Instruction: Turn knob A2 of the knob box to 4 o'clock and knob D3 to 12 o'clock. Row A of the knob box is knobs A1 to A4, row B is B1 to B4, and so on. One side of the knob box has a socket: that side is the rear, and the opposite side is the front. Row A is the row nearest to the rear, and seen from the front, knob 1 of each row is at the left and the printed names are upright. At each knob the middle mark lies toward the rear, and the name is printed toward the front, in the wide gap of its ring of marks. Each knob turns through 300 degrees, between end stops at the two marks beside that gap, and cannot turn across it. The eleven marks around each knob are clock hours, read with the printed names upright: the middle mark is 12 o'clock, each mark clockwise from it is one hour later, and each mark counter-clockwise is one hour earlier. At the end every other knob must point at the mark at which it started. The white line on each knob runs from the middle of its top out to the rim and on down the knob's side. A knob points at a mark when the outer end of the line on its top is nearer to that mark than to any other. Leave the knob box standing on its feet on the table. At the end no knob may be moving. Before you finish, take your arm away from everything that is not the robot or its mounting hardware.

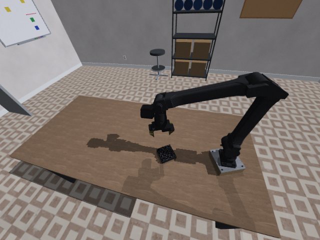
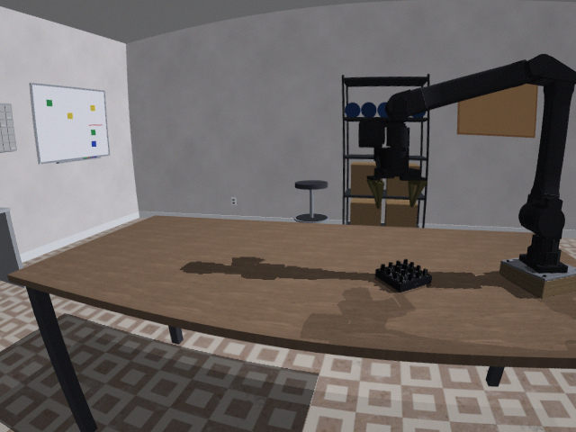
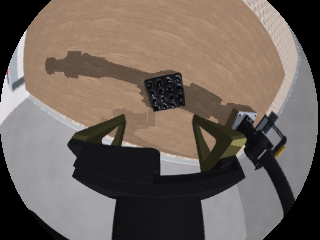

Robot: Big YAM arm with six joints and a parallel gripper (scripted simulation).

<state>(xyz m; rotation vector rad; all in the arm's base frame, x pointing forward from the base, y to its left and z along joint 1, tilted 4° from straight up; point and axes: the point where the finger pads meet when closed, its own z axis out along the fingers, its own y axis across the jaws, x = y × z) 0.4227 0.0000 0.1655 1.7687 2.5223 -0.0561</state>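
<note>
Hanging well above the table (image 1: 103, 165) (image 2: 260, 301) (image 3: 225, 65) in the top view, the gripper (image 1: 161, 135) (image 2: 395, 206) (image 3: 159, 118) is seen roughly at 12 o'clock from the knob box (image 1: 166, 153) (image 2: 406, 274) (image 3: 165, 92), jaws spread wide, nothing pinched. In the exterior view, the box is seen sitting upright, with the arm's base block (image 1: 214, 155) (image 2: 520, 277) (image 3: 247, 116) at about 3 o'clock from it. In the wrist view, the box is framed around 12 o'clock from the gripper, but knob lines can't be made out, tbh.

1 stool (image 1: 157, 52) (image 2: 310, 184) stands beside 1 shelf rack (image 1: 194, 35) (image 2: 385, 81).
</note>
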